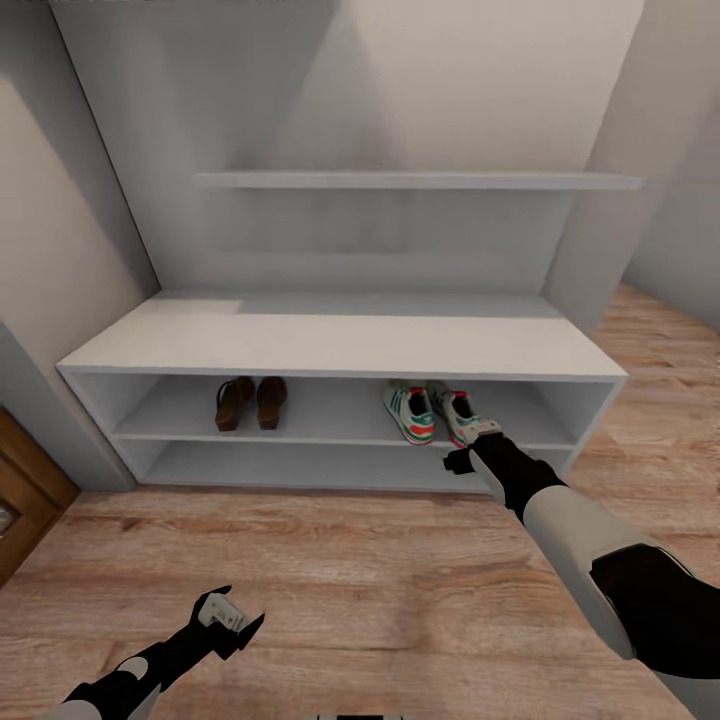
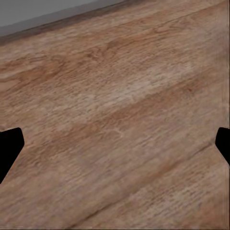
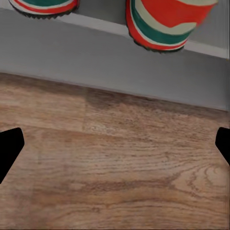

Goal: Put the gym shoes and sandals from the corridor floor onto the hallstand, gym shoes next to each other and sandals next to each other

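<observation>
Both gym shoes (image 1: pixel 432 412) and both sandals (image 1: pixel 250 401) are sitting in pairs on the hallstand's (image 1: pixel 340 345) upper shelf. The right pincer (image 1: pixel 468 452), spread and probably empty, is hanging below them; the left pincer (image 1: pixel 228 618) is hanging spread over the floor (image 1: pixel 330 570).

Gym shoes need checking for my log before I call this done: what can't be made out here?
- Right gym shoe, head view: heel covered by the right gripper.
- Both gym shoes, right wrist view: cut off by the frame edge, heels alone.
- Sandals, head view: too small for strap detail.
</observation>
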{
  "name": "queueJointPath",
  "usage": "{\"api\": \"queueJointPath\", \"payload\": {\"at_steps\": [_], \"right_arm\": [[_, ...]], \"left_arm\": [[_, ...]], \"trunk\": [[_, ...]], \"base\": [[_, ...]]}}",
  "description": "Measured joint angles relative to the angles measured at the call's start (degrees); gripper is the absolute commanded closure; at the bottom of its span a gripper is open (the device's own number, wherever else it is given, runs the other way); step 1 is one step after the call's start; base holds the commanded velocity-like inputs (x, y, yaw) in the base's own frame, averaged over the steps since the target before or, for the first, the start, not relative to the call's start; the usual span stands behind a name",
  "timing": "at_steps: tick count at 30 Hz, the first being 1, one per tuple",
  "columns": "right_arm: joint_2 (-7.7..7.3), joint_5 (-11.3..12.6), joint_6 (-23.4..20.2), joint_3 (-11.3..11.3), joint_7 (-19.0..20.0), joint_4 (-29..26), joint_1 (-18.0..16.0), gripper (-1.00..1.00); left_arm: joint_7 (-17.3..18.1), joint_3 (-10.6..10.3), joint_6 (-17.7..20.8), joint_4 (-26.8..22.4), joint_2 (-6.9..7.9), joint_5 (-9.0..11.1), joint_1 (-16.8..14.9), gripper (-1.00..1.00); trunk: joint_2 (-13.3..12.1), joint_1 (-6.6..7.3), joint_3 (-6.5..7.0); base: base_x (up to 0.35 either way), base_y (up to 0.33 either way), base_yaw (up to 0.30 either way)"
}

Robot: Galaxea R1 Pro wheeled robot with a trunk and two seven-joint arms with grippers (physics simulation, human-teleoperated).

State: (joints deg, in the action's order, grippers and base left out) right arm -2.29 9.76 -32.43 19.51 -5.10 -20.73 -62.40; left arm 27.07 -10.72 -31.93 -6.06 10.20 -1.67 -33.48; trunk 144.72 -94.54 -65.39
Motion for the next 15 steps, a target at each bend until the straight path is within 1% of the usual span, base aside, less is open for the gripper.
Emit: {"api": "queueJointPath", "payload": {"at_steps": [12, 15], "right_arm": [[-0.06, 0.0, 0.12, 0.0, 0.06, 0.22, 0.21, -1.0], [-0.15, 0.01, 0.29, -0.02, 0.13, 0.51, 1.11, -1.0]], "left_arm": [[0.0, -0.02, 0.02, 0.0, -0.02, 0.0, 0.01, -1.0], [0.0, -0.05, 0.02, 0.0, -0.05, 0.0, 0.0, -1.0]], "trunk": [[0.0, 0.0, 0.0], [0.0, 0.0, 0.0]], "base": [[-0.282, -0.165, 0.0], [-0.218, -0.128, 0.0]]}}
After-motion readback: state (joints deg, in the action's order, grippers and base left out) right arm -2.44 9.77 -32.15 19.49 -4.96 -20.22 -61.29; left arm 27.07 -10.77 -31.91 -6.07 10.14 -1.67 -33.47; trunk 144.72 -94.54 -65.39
